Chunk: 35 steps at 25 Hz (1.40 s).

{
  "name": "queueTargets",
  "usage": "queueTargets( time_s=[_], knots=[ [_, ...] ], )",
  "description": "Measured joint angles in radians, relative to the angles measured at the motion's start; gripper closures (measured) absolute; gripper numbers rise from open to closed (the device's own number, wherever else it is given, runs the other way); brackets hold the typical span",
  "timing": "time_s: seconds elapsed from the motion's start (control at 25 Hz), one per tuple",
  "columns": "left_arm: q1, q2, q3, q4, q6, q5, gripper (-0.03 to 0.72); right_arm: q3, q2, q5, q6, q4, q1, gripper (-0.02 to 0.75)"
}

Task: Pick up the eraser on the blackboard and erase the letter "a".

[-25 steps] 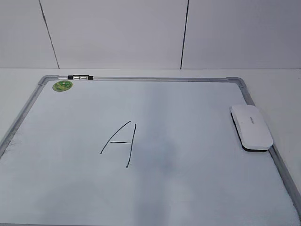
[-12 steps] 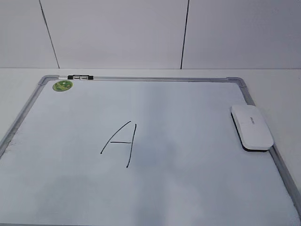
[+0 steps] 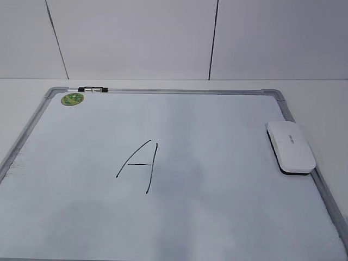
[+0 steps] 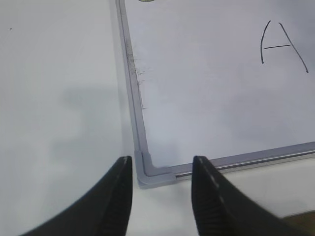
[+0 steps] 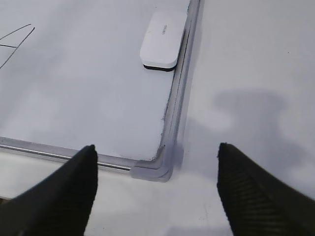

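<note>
Exterior view shows the blackboard (image 3: 32, 126) lying flat on the white table (image 3: 326, 103), with the eraser (image 3: 290, 146) resting on its right edge, partly over the grey frame. Only 1 mark is visible, a large capital "A" (image 3: 137, 166) near the middle; no small letter "a" can be found in any view, so the capital must be the letter to erase, and it is still there. The right gripper (image 5: 156, 189) hovers above the board's near right corner with its fingers spread wide and nothing between them; the eraser (image 5: 163, 39) sits further along the same frame edge, well ahead of it. The left gripper (image 4: 161, 194) hangs over the near left corner, jaws parted by a narrower gap and empty. Judging from this, the step in hand is the reach for the eraser, and the right arm is the natural choice. It should travel along the frame, turn the wrist so the fingers straddle the eraser's narrow width, and descend squarely before closing, taking care that 1 finger does not catch on the raised frame beside it.
</note>
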Motion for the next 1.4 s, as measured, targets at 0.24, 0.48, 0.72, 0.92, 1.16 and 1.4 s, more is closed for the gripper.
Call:
queueTargets(
  time_s=[0.24, 0.48, 0.72, 0.92, 1.16, 1.4],
  knots=[
    [0.000, 0.000, 0.000, 0.000, 0.000, 0.000, 0.381, 0.000, 0.000, 0.000, 0.000, 0.000, 0.000, 0.158],
    [0.000, 0.000, 0.000, 0.000, 0.000, 0.000, 0.381, 0.000, 0.000, -0.002, 0.000, 0.000, 0.000, 0.158],
    [0.000, -0.043, 0.000, 0.000, 0.000, 0.000, 0.381, 0.000, -0.018, -0.002, 0.000, 0.000, 0.000, 0.158],
    [0.000, -0.097, 0.002, 0.000, 0.000, 0.000, 0.381, 0.000, -0.027, -0.005, 0.000, 0.000, 0.000, 0.158],
    [0.000, -0.097, 0.002, 0.000, 0.000, -0.002, 0.381, 0.002, -0.027, -0.005, 0.000, -0.005, 0.000, 0.158],
    [0.013, -0.097, 0.002, 0.000, 0.000, -0.002, 0.381, 0.002, -0.027, -0.005, 0.000, -0.007, -0.005, 0.158]
  ],
)
